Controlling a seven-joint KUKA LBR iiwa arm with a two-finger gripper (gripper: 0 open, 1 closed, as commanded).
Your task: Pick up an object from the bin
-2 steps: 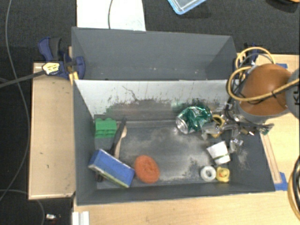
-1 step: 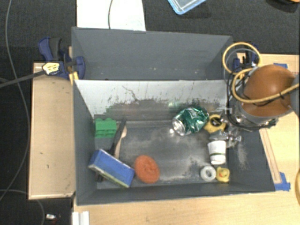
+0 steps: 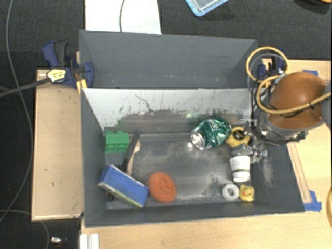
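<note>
Looking down into the bin [image 3: 171,61], you see the gripper [image 3: 256,150] low at its right side, under the arm's orange cover [image 3: 293,100]. You cannot tell whether it is released or clenched. Nearest to it lie a white cylinder [image 3: 240,168], just beside it toward the front, and a yellow piece [image 3: 237,136] next to a crushed green can [image 3: 210,133]. Well apart, to the left, you have an orange ball [image 3: 163,185], a blue block [image 3: 123,185] and a green block [image 3: 116,141].
</note>
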